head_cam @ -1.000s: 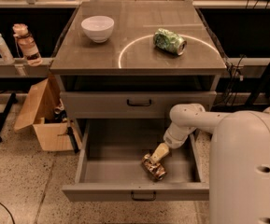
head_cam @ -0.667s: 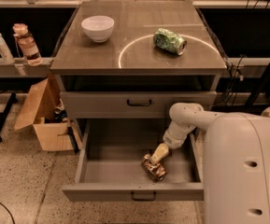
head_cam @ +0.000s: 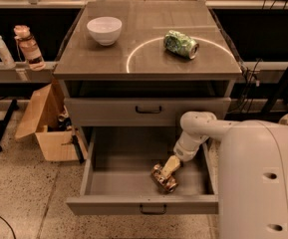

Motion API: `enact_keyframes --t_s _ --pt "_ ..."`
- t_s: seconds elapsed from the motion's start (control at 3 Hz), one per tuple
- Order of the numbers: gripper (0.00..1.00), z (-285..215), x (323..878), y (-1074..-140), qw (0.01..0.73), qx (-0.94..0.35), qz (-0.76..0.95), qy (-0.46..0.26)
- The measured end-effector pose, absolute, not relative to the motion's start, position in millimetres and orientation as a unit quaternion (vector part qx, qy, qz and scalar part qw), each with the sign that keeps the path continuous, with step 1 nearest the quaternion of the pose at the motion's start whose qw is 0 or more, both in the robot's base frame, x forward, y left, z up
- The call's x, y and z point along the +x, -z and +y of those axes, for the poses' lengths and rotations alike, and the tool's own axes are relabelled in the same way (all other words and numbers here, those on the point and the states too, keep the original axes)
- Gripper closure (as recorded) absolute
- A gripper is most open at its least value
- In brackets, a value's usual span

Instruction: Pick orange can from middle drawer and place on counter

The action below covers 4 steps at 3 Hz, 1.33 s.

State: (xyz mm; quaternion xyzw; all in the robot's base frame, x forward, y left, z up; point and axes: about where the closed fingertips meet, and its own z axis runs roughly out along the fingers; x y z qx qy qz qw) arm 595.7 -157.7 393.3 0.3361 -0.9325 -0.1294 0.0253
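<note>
Hardly anything has shifted in the last second: the gripper [head_cam: 169, 167] sits at the same spot low in the open middle drawer [head_cam: 108, 205], and only the robot's white shell [head_cam: 258, 183] has crept a little further into my foreground. The orange can [head_cam: 164, 179] lies on the drawer floor near the front panel, right of centre, with the gripper touching its upper end; whether it has closed on the can I cannot tell. I judge this to be the grasp step, not yet a lift. Next I need a firm hold confirmed, then a straight raise clear of the upper drawer's front, and a set-down on the counter [head_cam: 148, 29] away from the green can [head_cam: 181, 44] and the white bowl [head_cam: 104, 30]. No brand or lettering is readable on either can.
</note>
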Motion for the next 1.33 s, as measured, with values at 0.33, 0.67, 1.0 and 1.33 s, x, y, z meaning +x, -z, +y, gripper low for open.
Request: enact_keyframes --t_s 0.33,0.67,1.0,1.33 --pt "0.00 -155.4 578.2 -394.0 0.027 0.344 -0.927 0.145" --pt "0.00 -155.6 570.7 -390.9 0.024 0.342 -0.927 0.154" --pt "0.00 -156.1 571.6 -382.4 0.004 0.322 -0.936 0.140" --pt "0.00 -151.8 576.1 -373.5 -0.027 0.299 -0.947 0.117"
